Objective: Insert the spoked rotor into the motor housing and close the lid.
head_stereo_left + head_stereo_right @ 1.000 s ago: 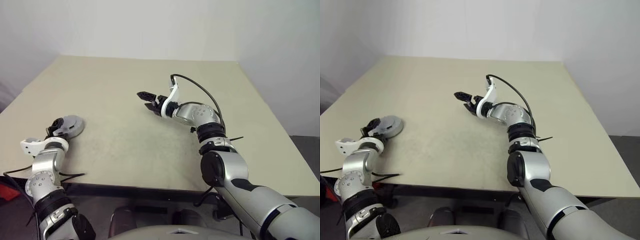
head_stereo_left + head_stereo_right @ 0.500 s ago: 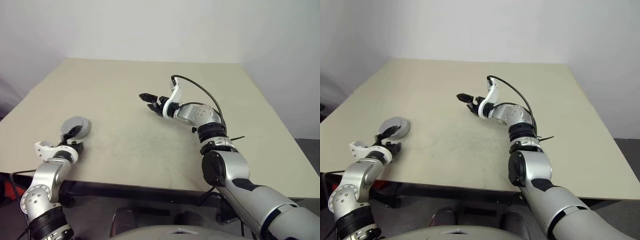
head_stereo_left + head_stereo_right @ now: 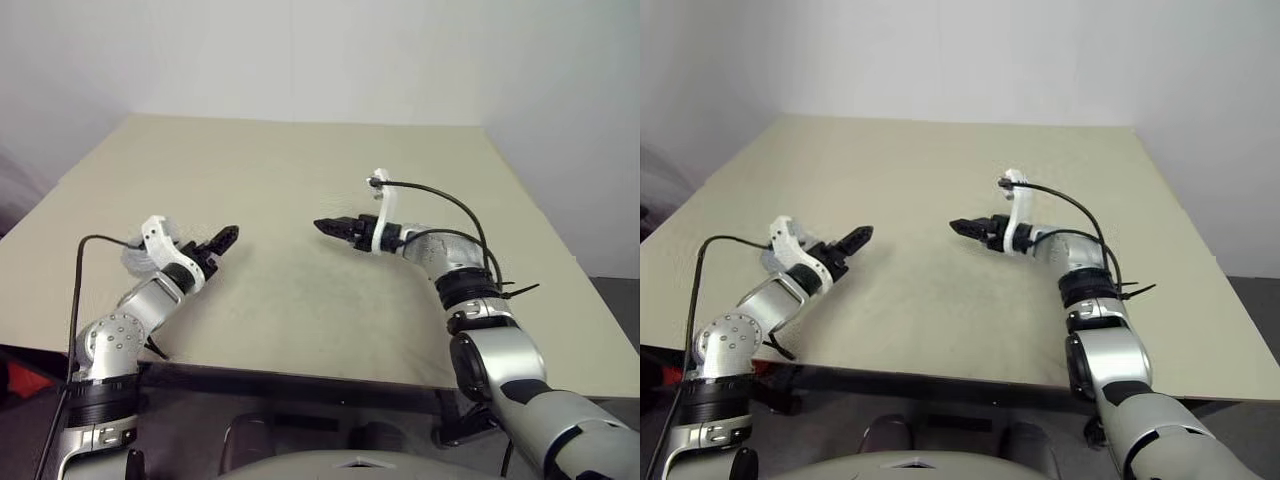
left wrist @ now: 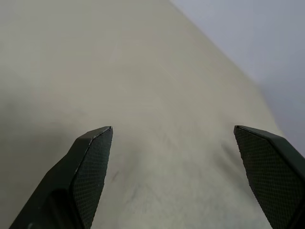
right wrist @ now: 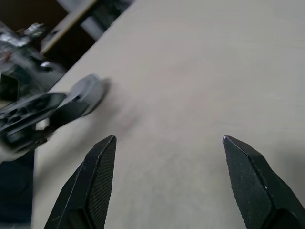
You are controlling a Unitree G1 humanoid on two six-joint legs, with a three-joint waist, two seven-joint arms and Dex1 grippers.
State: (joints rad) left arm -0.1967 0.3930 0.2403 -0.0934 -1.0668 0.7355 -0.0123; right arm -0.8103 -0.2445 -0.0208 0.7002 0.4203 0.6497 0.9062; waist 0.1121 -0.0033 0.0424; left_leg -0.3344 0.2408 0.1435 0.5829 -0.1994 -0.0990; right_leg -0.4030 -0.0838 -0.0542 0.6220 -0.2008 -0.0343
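Two grippers hung above the table (image 3: 300, 170), jaws spread wide on both and holding nothing. Your left gripper (image 3: 228, 236) stood just beside the lid (image 5: 91, 89), pointing away from it. Your right gripper (image 3: 322, 225) stood well apart from the lid, pointing back toward it. The lid lay flat with its plain grey face up, partly behind your left wrist. Whether the spoked rotor and motor housing sat beneath the lid could not be told. Judgement: a flat lid with both hands off it suggests you had let it go on purpose, most likely with the closing done.
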